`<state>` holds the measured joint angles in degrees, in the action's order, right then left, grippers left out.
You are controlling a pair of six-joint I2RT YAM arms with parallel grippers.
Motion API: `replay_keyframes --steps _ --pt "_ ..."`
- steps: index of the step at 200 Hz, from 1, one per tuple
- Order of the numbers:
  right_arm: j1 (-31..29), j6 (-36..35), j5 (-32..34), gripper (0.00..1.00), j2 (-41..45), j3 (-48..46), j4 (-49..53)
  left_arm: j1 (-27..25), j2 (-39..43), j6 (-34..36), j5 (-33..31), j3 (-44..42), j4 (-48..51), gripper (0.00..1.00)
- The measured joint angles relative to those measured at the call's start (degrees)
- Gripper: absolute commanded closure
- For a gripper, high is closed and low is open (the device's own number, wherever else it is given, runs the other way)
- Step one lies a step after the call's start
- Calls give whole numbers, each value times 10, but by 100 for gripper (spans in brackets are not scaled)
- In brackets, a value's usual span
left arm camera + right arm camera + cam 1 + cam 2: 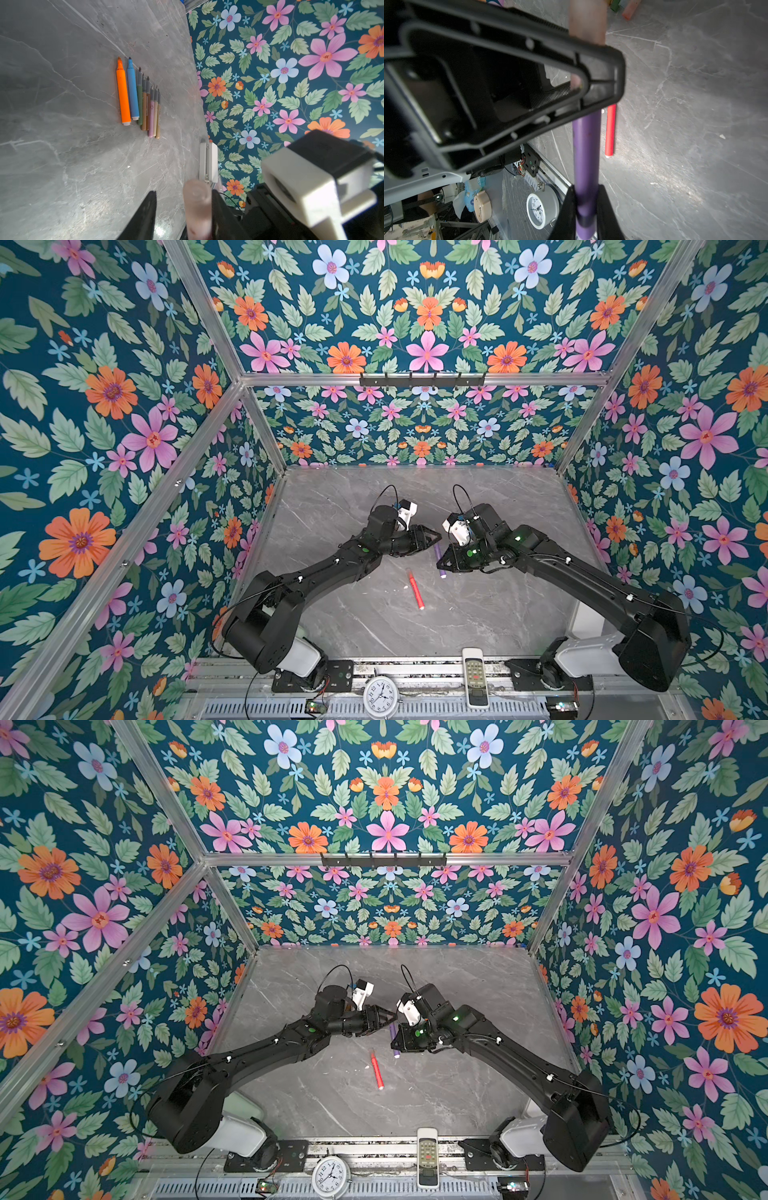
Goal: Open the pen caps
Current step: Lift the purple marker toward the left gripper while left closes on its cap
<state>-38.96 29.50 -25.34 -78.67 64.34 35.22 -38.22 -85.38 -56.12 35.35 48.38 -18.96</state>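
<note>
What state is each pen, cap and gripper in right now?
purple pen: capped, gripped by its body.
cap: on the purple pen, between the left jaws.
left gripper: open, one finger against the cap.
right gripper: shut on the purple pen.
red pen: capped, lying on the table.
row of pens: uncapped, side by side.

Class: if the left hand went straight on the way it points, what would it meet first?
The pale cap of the purple pen, already between the left hand's fingers; beyond it, probably the right arm's white camera housing.
</note>
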Motion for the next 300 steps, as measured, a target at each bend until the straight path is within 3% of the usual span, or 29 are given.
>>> replay_keyframes --steps 55,69,101,133,150,163,190,215,230,239,255,278,300 --pt "0 -26 -5 100 -9 -2 5 -2 2 -45 0 -21 -53 94" --pt "2 -26 -8 100 -9 -4 2 -1 2 -48 1 -21 -56 92" --pt "2 -26 -14 99 -7 -10 -7 -1 2 -43 -2 -21 -54 72" --pt "0 -22 -21 99 2 -18 -4 0 2 -37 -10 -17 -52 65" --pt "1 -19 -24 99 5 -24 -5 0 -2 -34 -10 -13 -51 65" --pt "1 -12 -25 99 5 -28 -5 -1 -4 -33 -10 -10 -50 72" --pt "1 -9 -25 99 11 -32 -5 -1 -10 -33 -5 -7 -49 100" --pt "1 -9 -22 97 10 -26 2 0 -11 -35 4 -4 -56 100" --pt "1 -9 -17 81 9 -19 9 0 -13 -35 5 -4 -61 100" --pt "0 -9 -14 80 7 -14 14 0 -13 -35 6 -5 -63 100" --pt "0 -9 -8 80 2 -5 16 0 -12 -34 9 -6 -67 100" --pt "1 -10 -2 92 -10 7 16 0 -9 -33 8 -9 -67 100" --pt "1 -9 -2 97 -18 13 18 0 -9 -33 5 -10 -67 82"
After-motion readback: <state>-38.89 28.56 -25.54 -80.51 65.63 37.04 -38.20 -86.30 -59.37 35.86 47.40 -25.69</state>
